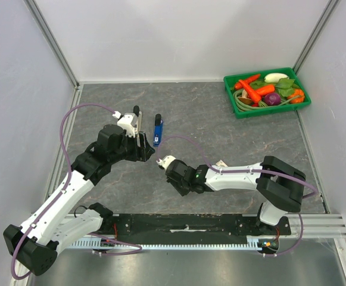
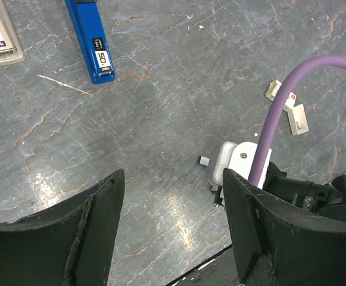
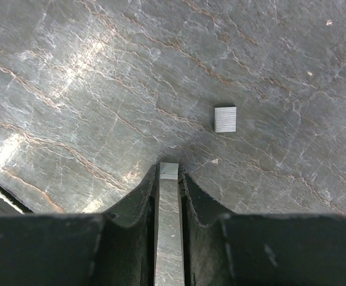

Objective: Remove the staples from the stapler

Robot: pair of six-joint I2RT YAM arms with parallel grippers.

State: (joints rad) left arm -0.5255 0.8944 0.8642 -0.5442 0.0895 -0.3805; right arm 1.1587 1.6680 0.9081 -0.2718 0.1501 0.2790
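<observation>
The blue stapler [image 1: 157,130] lies on the grey table; in the left wrist view it [image 2: 92,42] lies beside a second, beige stapler. My right gripper [image 1: 159,161] is low over the table, shut on a thin silver staple strip [image 3: 169,173] held between its fingers. A small loose staple block [image 3: 225,119] lies just beyond its tips and also shows in the left wrist view [image 2: 205,159]. My left gripper [image 1: 144,146] is open and empty [image 2: 173,179], hovering above bare table close to the right gripper.
A green tray [image 1: 267,110] of toy vegetables stands at the back right. Small white scraps [image 2: 286,104] lie on the table near the right arm. A black rail [image 1: 184,223] runs along the near edge.
</observation>
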